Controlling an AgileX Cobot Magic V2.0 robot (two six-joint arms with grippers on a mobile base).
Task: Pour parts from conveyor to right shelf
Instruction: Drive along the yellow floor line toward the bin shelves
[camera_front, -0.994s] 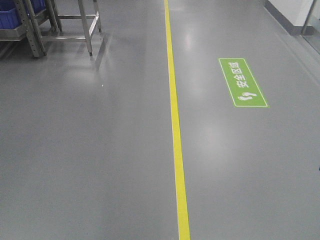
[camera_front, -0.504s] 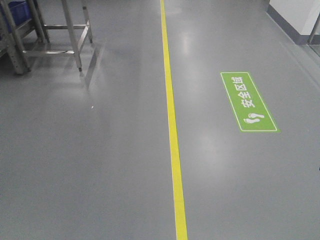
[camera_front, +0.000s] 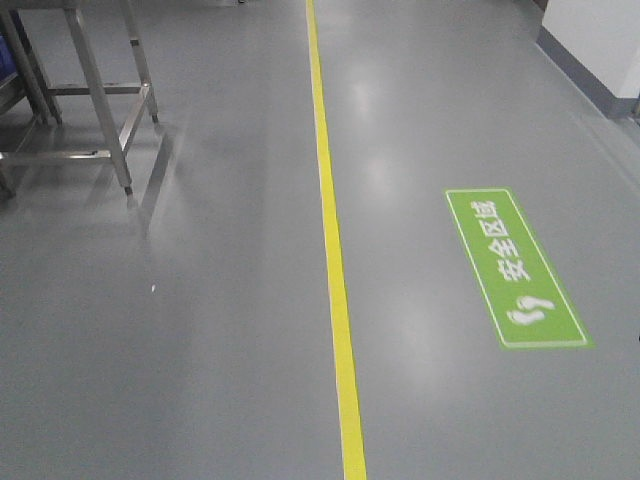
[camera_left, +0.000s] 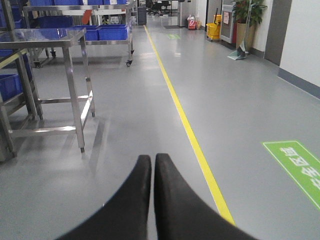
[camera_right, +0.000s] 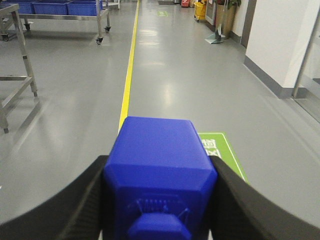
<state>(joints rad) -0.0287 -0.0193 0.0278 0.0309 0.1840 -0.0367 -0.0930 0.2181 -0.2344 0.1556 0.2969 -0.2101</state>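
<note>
1. Blue plastic block (camera_right: 160, 145) is clamped between the two black fingers (camera_right: 82, 200) of the right gripper (camera_right: 160, 165). Its stud face points at the camera. It fills the lower middle of the right wrist view, held above the floor.
2. Left gripper (camera_left: 152, 160) carries nothing; its two black fingers are pressed together with only a thin seam between them.
3. One blue bin (camera_left: 7, 85) sits on a low tier of the steel rack (camera_left: 15, 55) at the left edge of the left wrist view. Its inside cannot be seen from here.
4. More blue bins (camera_left: 112, 32) stand in a row on a wheeled cart (camera_left: 131, 50) farther down the aisle. Their walls hide whatever they hold.
5. A steel table (camera_left: 50, 37) stands just beside the rack, its legs and low crossbars on the floor, well to the left of the floor line.
6. A yellow line (camera_front: 330, 250) runs straight up the aisle. A green floor sign (camera_front: 515, 270) with white characters and footprints lies to its right, apart from it.
7. Grey floor (camera_front: 200, 350) stretches wide between the table legs and the line. It does the same from the line to the white wall (camera_front: 600, 40) with its grey skirting.
8. Far down, a yellow mop bucket (camera_left: 214, 30) and a potted plant (camera_left: 247, 12) stand by the right-hand wall.
</note>
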